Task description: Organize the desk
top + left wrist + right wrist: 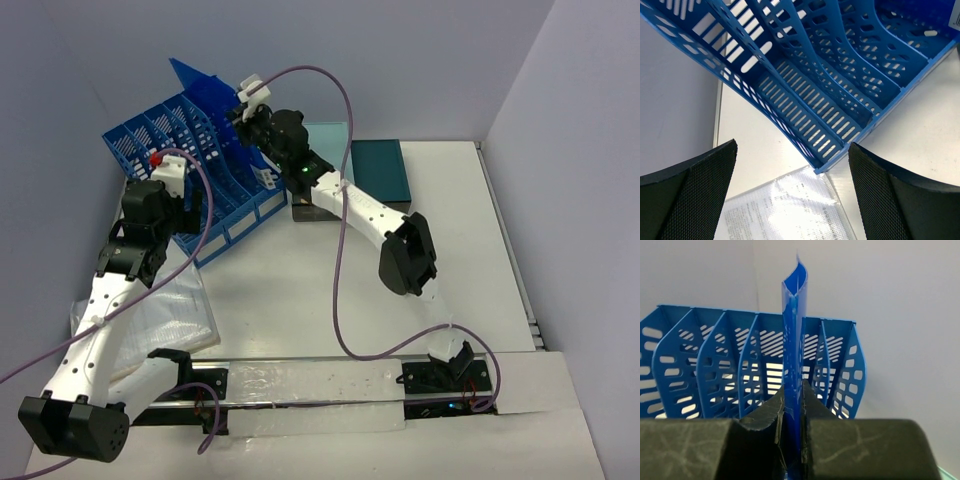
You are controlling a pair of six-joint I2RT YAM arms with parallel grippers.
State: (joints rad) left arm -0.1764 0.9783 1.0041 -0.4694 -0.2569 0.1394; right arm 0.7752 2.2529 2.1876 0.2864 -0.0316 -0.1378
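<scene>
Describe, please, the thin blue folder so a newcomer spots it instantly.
Find the blue slotted plastic file rack at the white desk's far left. Over it, the jaws of the right gripper pinch a thin blue plastic folder. Unlike the rack's perforated dividers, it is solid and rises above them.

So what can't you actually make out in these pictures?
- Print on the sleeved paper: left wrist view, too small and washed out by glare.
- Lower end of the blue folder: right wrist view, pinched inside the right tool.
- Pale teal box: top view, mostly behind the right arm.
</scene>
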